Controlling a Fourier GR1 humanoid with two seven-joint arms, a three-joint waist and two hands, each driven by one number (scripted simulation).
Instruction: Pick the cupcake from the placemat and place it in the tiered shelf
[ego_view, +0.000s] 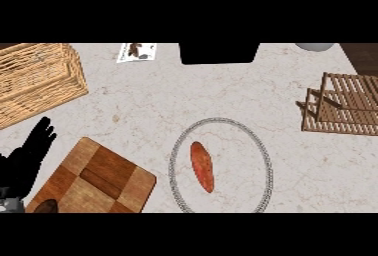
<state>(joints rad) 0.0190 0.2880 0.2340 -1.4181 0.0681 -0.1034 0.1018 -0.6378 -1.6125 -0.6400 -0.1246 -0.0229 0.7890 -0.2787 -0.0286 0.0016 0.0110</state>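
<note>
A round pale placemat (177, 165) with a grey braided rim lies on the counter at centre. On it rests a long orange-red item (201, 166); it does not look like a cupcake. The wooden slatted tiered shelf (347, 107) stands at the right edge. My left hand (29, 155) shows at the left edge, black, open with its fingers straight and pointing up, well left of the placemat and holding nothing. My right hand is out of view.
A checkered wooden board (100, 177) lies lower left, with a dark brown item (46, 206) at its near corner. A wicker basket (37, 80) fills the top left. A small card (137, 51), a black block (219, 52) and a grey rounded object (317, 46) line the far edge.
</note>
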